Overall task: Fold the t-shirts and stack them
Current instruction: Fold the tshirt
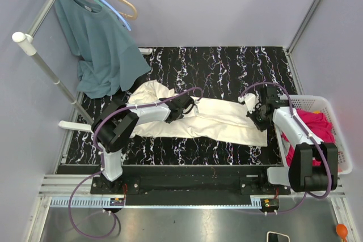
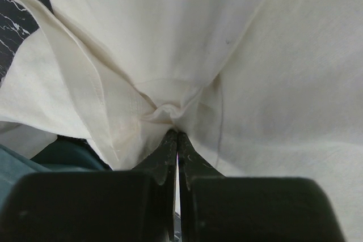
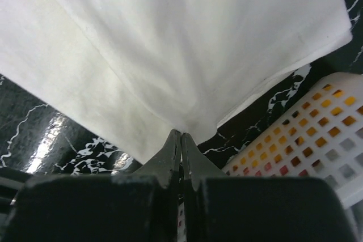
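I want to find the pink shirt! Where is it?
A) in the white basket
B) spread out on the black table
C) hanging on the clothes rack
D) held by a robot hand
A: the magenta-pink t-shirt lies bunched inside the white plastic basket at the right edge of the table, while the one spread on the black marbled table is the cream t-shirt.

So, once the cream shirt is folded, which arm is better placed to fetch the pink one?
Probably right: the pink t-shirt lies in the basket beside the right arm; the left gripper, shut on the cream t-shirt, sits farther away.
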`<state>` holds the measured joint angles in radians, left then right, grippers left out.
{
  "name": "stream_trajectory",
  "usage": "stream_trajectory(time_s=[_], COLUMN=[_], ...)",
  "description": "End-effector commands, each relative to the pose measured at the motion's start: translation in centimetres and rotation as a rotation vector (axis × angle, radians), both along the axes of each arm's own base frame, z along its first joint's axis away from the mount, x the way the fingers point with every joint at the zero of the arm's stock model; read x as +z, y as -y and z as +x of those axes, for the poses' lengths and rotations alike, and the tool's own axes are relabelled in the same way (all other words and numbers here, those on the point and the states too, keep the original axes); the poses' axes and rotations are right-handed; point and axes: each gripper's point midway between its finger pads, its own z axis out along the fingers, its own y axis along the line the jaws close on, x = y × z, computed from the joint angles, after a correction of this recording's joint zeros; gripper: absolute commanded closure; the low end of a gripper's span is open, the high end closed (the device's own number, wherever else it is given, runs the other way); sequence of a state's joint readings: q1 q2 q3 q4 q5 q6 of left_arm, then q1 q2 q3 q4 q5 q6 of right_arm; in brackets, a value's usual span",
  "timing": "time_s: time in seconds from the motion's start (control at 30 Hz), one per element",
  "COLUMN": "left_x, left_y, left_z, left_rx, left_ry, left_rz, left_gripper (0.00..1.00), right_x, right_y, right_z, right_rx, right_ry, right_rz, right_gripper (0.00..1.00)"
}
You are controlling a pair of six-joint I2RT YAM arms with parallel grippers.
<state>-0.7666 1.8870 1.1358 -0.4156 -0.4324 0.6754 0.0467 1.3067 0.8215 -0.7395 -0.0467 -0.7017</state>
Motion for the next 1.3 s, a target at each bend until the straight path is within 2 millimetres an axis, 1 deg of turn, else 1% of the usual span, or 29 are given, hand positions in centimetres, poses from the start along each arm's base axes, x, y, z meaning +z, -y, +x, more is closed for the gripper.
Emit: stream_trajectory(time_s=[0.0,0.07,0.1,0.13,0.2,0.27,0.37,0.43,0.47,0.53,0.57,0.6,0.63,0.7,0.73,0.8,0.83,0.9,0.93,1.0,1.03,1.2,1.27], left_x=[2.2,2.6,2.7,2.7,2.9,3.1,3.3,3.4,3.5,3.8,4.0,4.2,4.9,5.5,5.7,6.2,6.2,6.1,6.1,6.0,5.9,5.4,5.2], left_y=[-0.3,-0.3,-0.4,-0.4,-0.4,-0.4,-0.6,-0.6,-0.7,-0.9,-1.0,-1.1,-1.1,-1.2,-1.2,-1.3,-1.4,-1.8,-1.9,-2.1,-2.1,-1.5,-1.2], left_z=[0.6,0.6,0.7,0.7,0.6,0.7,0.6,0.4,0.3,0.2,0.2,0.1,0.1,0.0,-0.1,-0.4,-0.5,-0.9,-1.0,-1.4,-1.5,-2.2,-2.5], left_rx=[0.001,-0.001,0.001,0.001,0.002,0.003,0.005,0.007,0.008,0.010,0.011,0.013,0.015,0.018,0.018,0.023,0.024,0.029,0.031,0.034,0.040,0.042,0.039], left_ry=[0.061,0.064,0.065,0.065,0.066,0.069,0.071,0.071,0.071,0.074,0.080,0.083,0.095,0.105,0.104,0.103,0.100,0.091,0.090,0.080,0.076,0.037,0.027], left_rz=[0.010,0.013,0.015,0.015,0.012,0.011,0.012,0.008,0.007,0.008,0.005,0.005,-0.008,-0.019,-0.023,-0.033,-0.033,-0.026,-0.026,-0.030,-0.036,-0.057,-0.053], left_gripper=[1.00,1.00,1.00,1.00,1.00,1.00,1.00,1.00,1.00,1.00,1.00,1.00,1.00,1.00,1.00,1.00,1.00,1.00,1.00,1.00,1.00,1.00,0.98], right_x=[0.0,-0.4,-0.5,-0.6,-0.8,-0.7,-0.4,-0.3,0.0,0.0,0.5,0.3,0.7,1.4,1.0,1.1,0.6,0.4,-0.2,-0.5,-1.1,-3.1,-3.4], right_y=[-1.0,-0.8,-0.8,-0.7,-0.5,-0.4,-0.3,-0.4,-0.3,-0.4,-0.4,-0.5,-0.7,-1.0,-1.0,-1.0,-0.9,-0.9,-0.9,-0.8,-0.8,-0.9,-0.8], right_z=[-2.2,-2.9,-3.1,-3.2,-3.3,-2.9,-2.1,-1.6,-1.0,-0.2,0.7,1.1,2.6,4.1,4.4,5.5,5.8,6.6,6.8,7.5,7.8,8.2,8.3], right_rx=[-0.008,-0.010,-0.008,-0.009,-0.013,-0.016,-0.018,-0.020,-0.024,-0.023,-0.028,-0.029,-0.037,-0.040,-0.041,-0.040,-0.042,-0.039,-0.035,-0.036,-0.037,-0.037,-0.038], right_ry=[-0.038,-0.050,-0.054,-0.055,-0.058,-0.047,-0.028,-0.020,-0.005,-0.002,0.016,0.008,0.028,0.059,0.046,0.061,0.045,0.053,0.043,0.051,0.045,0.004,0.002], right_rz=[0.055,0.046,0.042,0.039,0.027,0.024,0.016,0.016,0.017,0.015,0.019,0.021,0.030,0.045,0.046,0.041,0.038,0.031,0.028,0.024,0.023,0.019,0.019], right_gripper=[0.96,0.92,0.88,0.74,0.61,0.48,0.35,0.34,0.33,0.33,0.33,0.33,0.33,0.32,0.32,0.32,0.32,0.32,0.32,0.32,0.32,0.32,0.32])
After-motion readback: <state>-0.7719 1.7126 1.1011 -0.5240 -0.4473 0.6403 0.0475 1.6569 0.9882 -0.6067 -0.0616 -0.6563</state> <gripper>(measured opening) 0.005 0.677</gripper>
